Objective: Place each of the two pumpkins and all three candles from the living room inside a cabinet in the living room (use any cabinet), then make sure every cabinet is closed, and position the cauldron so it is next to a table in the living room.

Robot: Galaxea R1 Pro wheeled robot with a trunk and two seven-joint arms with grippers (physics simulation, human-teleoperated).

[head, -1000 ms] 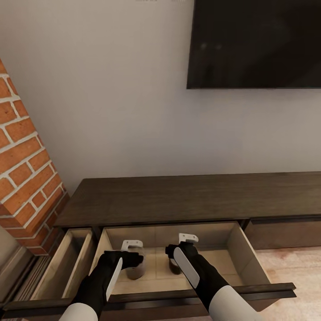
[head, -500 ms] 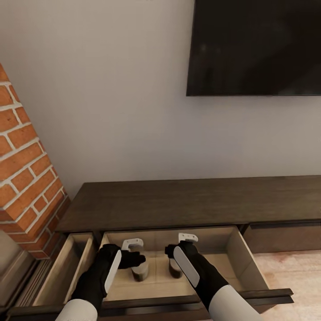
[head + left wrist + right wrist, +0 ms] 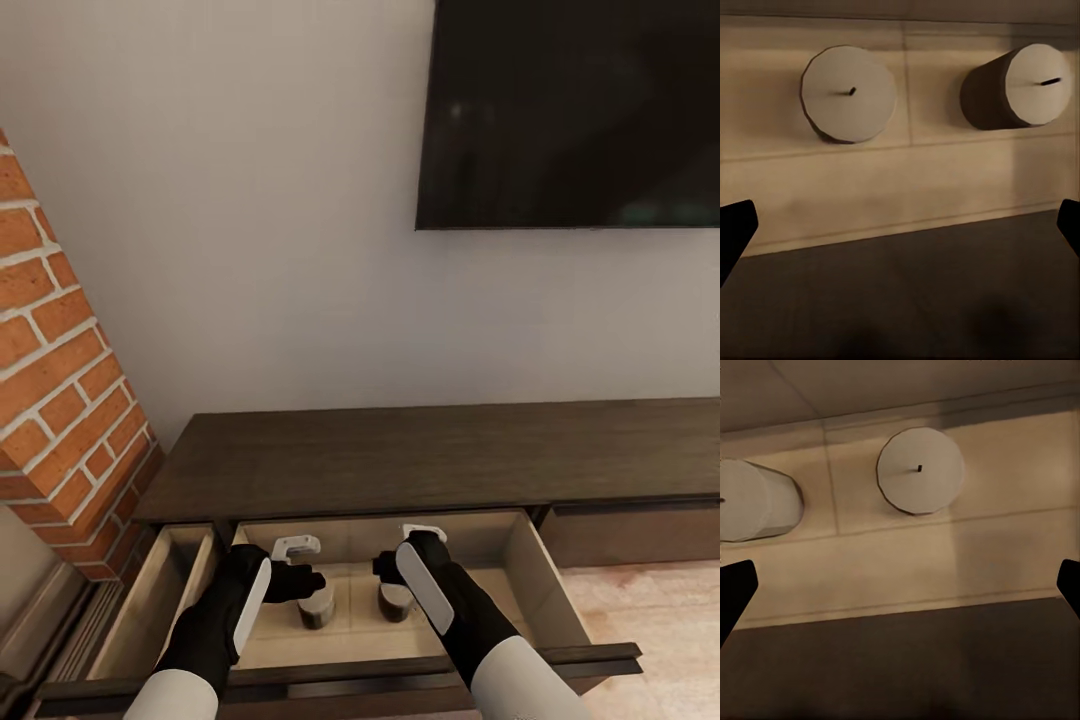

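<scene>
Since a second ago my head view has tilted and shifted a little: the television [image 3: 568, 112] sits lower in frame and the brick column [image 3: 60, 380] has slid slightly lower, so that is the camera, not the room. Both arms have lifted slightly out of the open middle drawer [image 3: 545, 585] of the dark-brown cabinet [image 3: 430, 455], and the two candles now stand free on the drawer floor.

The left candle [image 3: 318, 606] is just below my left pincer [image 3: 297, 549]; the right candle [image 3: 396, 600] is below my right pincer [image 3: 424, 534]. They stand upright, near each other but apart. From the left wrist view I see both candle tops [image 3: 848, 93] [image 3: 1039, 84] with wicks, and the fingertips [image 3: 733, 229] wide apart at the frame edges, holding nothing. The right wrist view shows the same: fingertips [image 3: 735, 589] spread, one candle [image 3: 920, 470] centred, the other [image 3: 750, 500] cut off at the edge.

My own pincers hide part of the top of each candle in the head view. A second drawer [image 3: 150, 610] stands open nearer the brick; I cannot see its whole floor.
</scene>
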